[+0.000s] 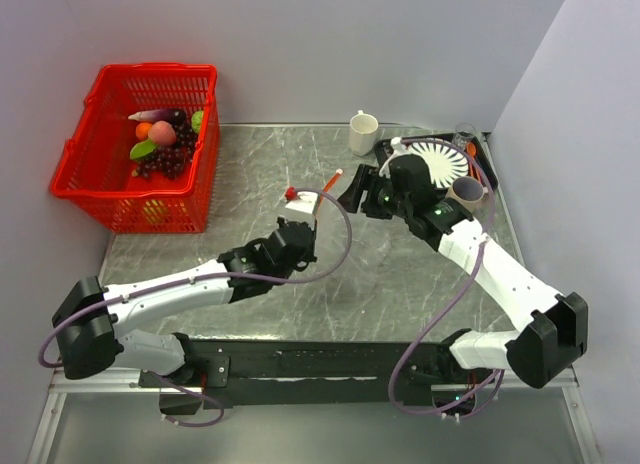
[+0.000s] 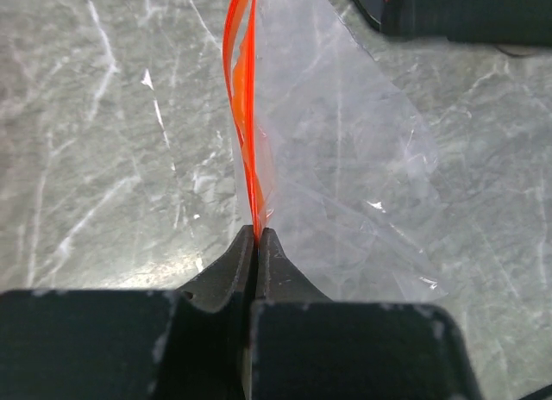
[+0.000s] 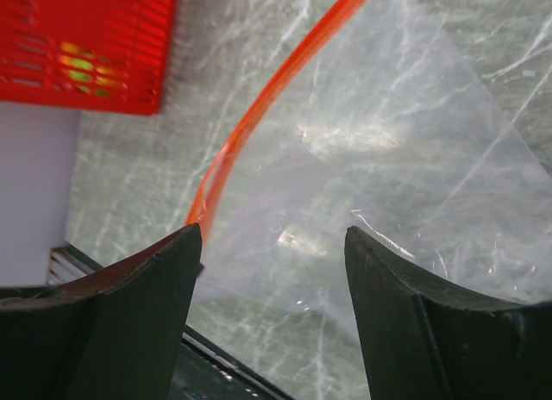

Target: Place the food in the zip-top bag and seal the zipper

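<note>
The zip-top bag (image 1: pixel 318 198) is held up off the marble table (image 1: pixel 400 274) in the middle, with its red-orange zipper (image 1: pixel 331 180) along the top edge. My left gripper (image 1: pixel 303 215) is shut on the near end of the zipper (image 2: pixel 246 133); the clear bag (image 2: pixel 345 167) hangs to the right of it. My right gripper (image 1: pixel 351 190) is open just beyond the bag's far end. In the right wrist view its fingers (image 3: pixel 164 271) stand wide apart with the bag (image 3: pixel 388 141) and the curved zipper (image 3: pixel 259 115) beyond them, untouched. The food (image 1: pixel 163 139), toy fruit and vegetables, lies in the red basket (image 1: pixel 130 199).
The red basket (image 3: pixel 86 38) stands at the table's far left. A white mug (image 1: pixel 363 134), a striped white plate (image 1: pixel 442 160) on a black tray and a small cup (image 1: pixel 467 191) stand at the back right.
</note>
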You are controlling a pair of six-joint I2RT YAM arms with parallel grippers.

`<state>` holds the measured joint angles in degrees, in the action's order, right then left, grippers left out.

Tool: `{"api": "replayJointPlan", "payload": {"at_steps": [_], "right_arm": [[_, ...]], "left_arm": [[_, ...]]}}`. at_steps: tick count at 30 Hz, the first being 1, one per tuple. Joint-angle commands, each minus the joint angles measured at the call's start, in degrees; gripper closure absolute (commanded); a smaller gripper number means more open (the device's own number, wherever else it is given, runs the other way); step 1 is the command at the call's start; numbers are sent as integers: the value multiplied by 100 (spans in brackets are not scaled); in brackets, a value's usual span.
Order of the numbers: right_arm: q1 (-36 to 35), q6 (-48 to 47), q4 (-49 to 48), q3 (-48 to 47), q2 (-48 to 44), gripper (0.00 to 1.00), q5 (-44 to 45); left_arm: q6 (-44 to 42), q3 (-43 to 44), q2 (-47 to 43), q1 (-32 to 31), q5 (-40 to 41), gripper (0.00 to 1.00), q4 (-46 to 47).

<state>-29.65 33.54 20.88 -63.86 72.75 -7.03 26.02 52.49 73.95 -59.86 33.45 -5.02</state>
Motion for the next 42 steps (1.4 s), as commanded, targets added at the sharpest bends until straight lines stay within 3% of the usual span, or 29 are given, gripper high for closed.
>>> {"api": "replayJointPlan", "payload": {"at_steps": [1,11,26,27,29,31,32,34,35,37,38,41,42], "right_arm": [[38,311,555,-759,2,27,219],[29,724,961,-1349,538,35,211],[38,733,522,-1217,1022,52,-493],[29,707,496,-1217,1039,55,-510],[38,672,495,-1269,1083,69,-615],[38,628,513,-1287,1101,69,-712],[29,619,504,-1287,1127,83,-747],[38,584,513,-1296,1092,92,-783],[38,557,478,-1270,1057,98,-861],[38,426,426,-1261,935,100,-905],[29,356,390,-1235,882,100,-967],[38,40,329,-1208,645,100,-932],[38,-40,294,-1182,583,100,-871]], "left_arm": [[-352,191,-83,-351,1022,99,97],[-484,569,339,-1045,1945,99,-26],[-493,288,-82,-1134,1533,99,431],[-475,253,-135,-1125,1507,99,457],[-449,183,-284,-1125,1471,99,449],[-422,139,-407,-1125,1428,99,606],[-414,113,-460,-1125,1384,99,624],[-414,43,-645,-1134,1234,99,703],[-405,7,-706,-1125,1182,93,730],[-379,-89,-917,-1125,971,69,809],[-326,-125,-1013,-1125,927,43,853],[-98,-178,-1479,-1037,462,1,810],[77,-21,-1698,-976,339,1,714]]}}
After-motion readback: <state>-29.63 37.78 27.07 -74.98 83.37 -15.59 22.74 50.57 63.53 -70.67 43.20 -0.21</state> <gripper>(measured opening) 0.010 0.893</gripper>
